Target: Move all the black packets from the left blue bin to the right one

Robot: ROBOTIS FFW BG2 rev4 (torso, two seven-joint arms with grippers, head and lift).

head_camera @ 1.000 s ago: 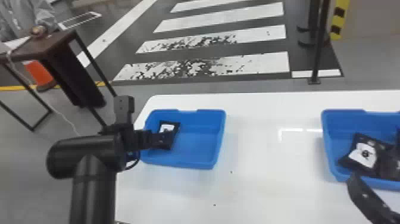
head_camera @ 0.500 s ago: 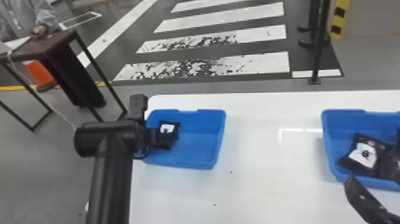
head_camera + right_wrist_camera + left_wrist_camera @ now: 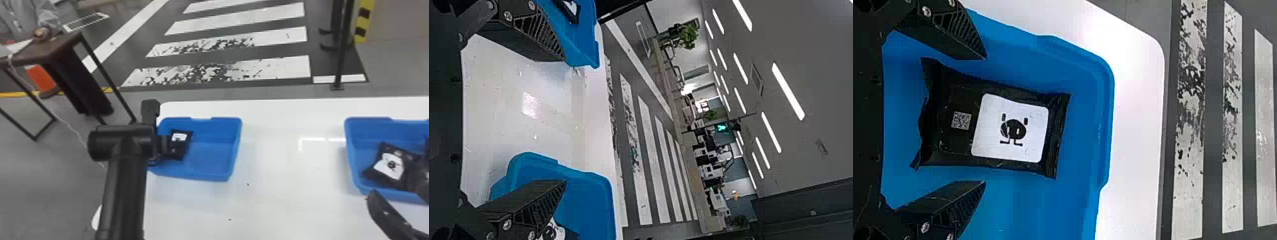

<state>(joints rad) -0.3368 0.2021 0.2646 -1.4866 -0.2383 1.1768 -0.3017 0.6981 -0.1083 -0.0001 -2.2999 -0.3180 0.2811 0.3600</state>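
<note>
Showing in left wrist view: square code (image 3: pixel 961 120) on black packet (image 3: pixel 990 125)

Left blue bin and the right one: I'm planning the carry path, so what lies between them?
In the head view, bare white tabletop with a bright reflection lies between the left blue bin and the right blue bin.

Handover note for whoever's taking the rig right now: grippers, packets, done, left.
Left gripper: open, fingers on either side of a black packet in the left blue bin, not closed on it.
Right gripper: open, empty, by the near side of the right blue bin.
Done: at least one packet is in the right bin; full count unclear.
Left: grip the left-bin packet, move it across.
</note>
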